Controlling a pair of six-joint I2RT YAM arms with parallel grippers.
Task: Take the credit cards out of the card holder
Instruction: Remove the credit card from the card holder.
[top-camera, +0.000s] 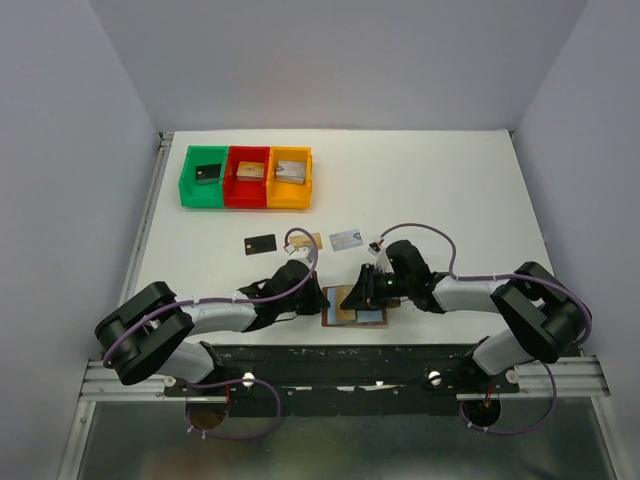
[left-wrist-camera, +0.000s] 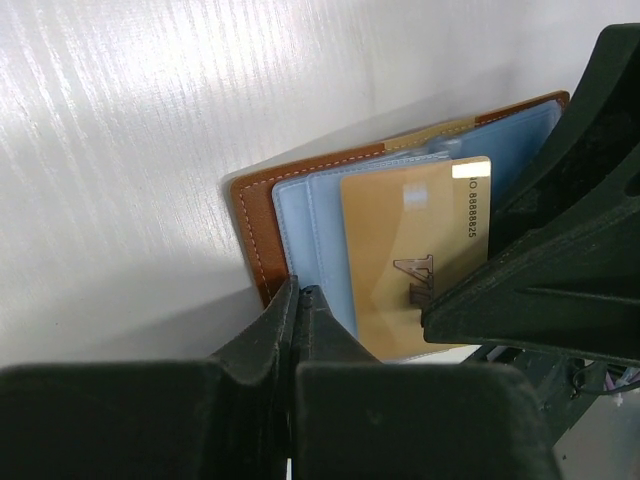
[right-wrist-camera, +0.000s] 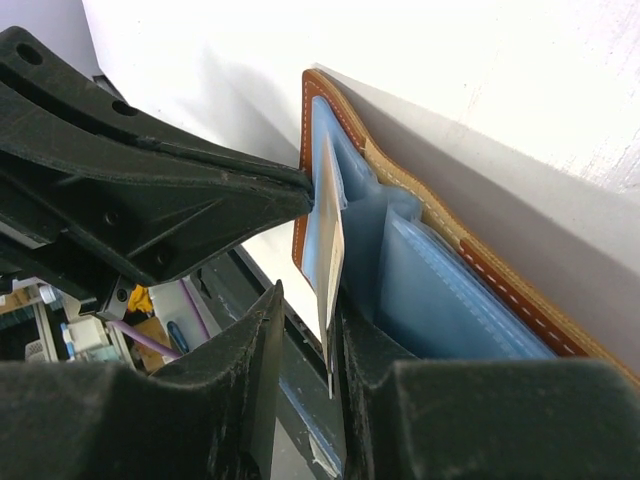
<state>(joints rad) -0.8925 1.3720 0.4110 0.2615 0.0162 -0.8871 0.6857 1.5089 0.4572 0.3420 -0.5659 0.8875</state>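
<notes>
The brown card holder (top-camera: 372, 318) lies open near the table's front edge, its pale blue pockets (right-wrist-camera: 440, 290) facing up. A gold credit card (left-wrist-camera: 410, 260) sticks partway out of a pocket. My right gripper (right-wrist-camera: 305, 300) straddles this card (right-wrist-camera: 331, 250). The card leans on one finger, and a gap shows to the other finger (right-wrist-camera: 262, 340). My left gripper (left-wrist-camera: 297, 292) is shut, with its tips pressed on the holder's left edge (left-wrist-camera: 255, 215). A black card (top-camera: 260, 243), a gold card (top-camera: 308, 240) and a silvery card (top-camera: 346, 238) lie loose on the table behind the holder.
Green (top-camera: 204, 176), red (top-camera: 247, 175) and orange (top-camera: 289, 177) bins stand in a row at the back left, each with a small block inside. The two grippers (top-camera: 322, 298) (top-camera: 357, 293) face each other over the holder. The mounting rail (top-camera: 340, 360) runs just in front.
</notes>
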